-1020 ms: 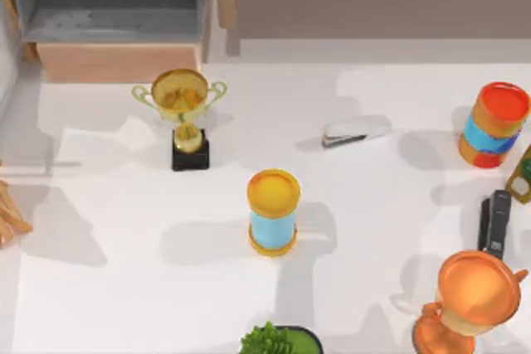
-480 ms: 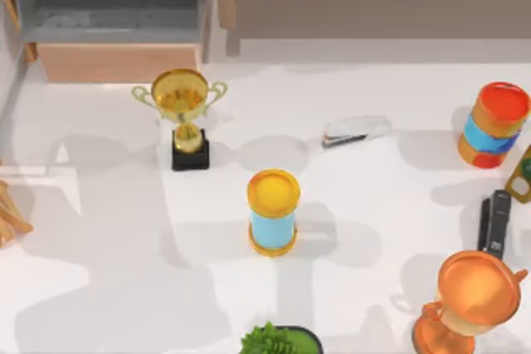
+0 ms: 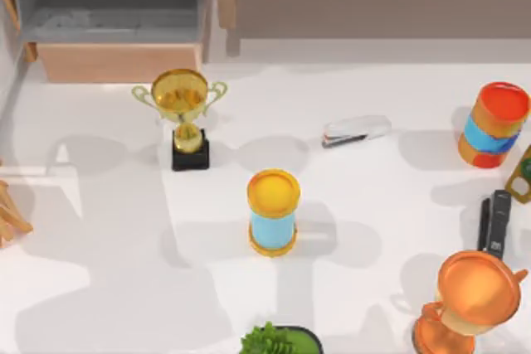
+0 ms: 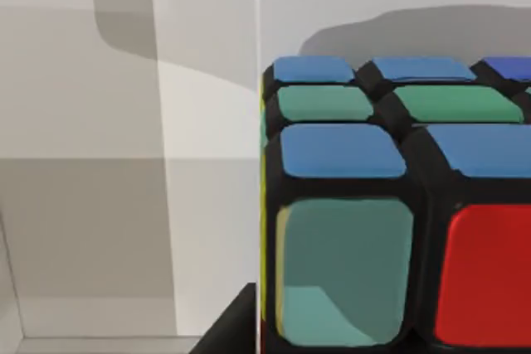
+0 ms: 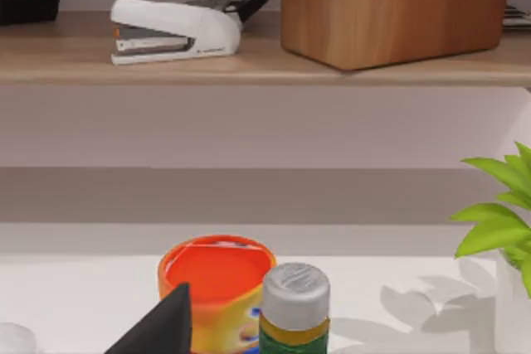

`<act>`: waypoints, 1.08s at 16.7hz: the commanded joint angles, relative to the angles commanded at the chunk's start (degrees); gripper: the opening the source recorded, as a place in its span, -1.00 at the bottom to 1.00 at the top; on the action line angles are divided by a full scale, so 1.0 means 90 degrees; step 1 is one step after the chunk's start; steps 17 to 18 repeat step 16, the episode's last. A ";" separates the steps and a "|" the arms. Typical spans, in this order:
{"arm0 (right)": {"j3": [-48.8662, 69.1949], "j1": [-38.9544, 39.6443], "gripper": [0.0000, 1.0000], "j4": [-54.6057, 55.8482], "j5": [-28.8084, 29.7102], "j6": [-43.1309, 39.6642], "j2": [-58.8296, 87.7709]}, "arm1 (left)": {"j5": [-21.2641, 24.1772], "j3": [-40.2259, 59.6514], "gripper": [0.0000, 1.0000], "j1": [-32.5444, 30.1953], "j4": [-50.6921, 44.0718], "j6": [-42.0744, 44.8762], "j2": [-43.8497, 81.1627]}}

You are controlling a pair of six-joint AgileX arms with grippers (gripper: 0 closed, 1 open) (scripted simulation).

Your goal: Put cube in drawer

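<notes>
Right now the cube (image 4: pixel 390 205) is sitting very close in front of the left wrist camera, its blue, green and red tiles set in a black grid, with pale grey surfaces behind it. Whether the left pincer is gripping it or merely hanging beside it, I cannot tell; its fingers are not clearly showing. A dark wedge at the lower edge may be part of a finger, though I cannot say so for certain.

From above, the drawer (image 3: pixel 116 62) is standing open at the far left of the counter (image 3: pixel 357 196), grey floor exposed behind its tan front panel. A gold trophy (image 3: pixel 184 113) is standing just in front of it, near the approach path.

The cube is looking rigid and light, with smooth glossy tiles that could be slippery, so flat opposite faces are probably the best place to hold, squarely across the middle rather than on corners.

The right arm is idling near the right side, looking toward the shelf (image 5: pixel 249 60) and an orange can (image 5: pixel 217 288); its pincer state I cannot tell either.
</notes>
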 joint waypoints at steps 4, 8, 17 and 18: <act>0.0000 0.0000 1.00 0.0000 0.0000 0.0000 0.0000 | 0.0000 0.0000 0.06 0.0000 0.0000 0.0000 0.0000; 0.0000 0.0000 1.00 0.0000 0.0000 0.0000 0.0000 | 0.0000 0.0000 0.66 0.0000 0.0000 0.0000 0.0000; 0.0000 0.0000 1.00 0.0000 0.0000 0.0000 0.0000 | 0.0000 0.0000 1.00 0.0000 0.0000 0.0000 0.0000; 0.0000 0.0000 1.00 0.0000 0.0000 0.0000 0.0000 | 0.0000 0.0000 1.00 0.0000 0.0000 0.0000 0.0000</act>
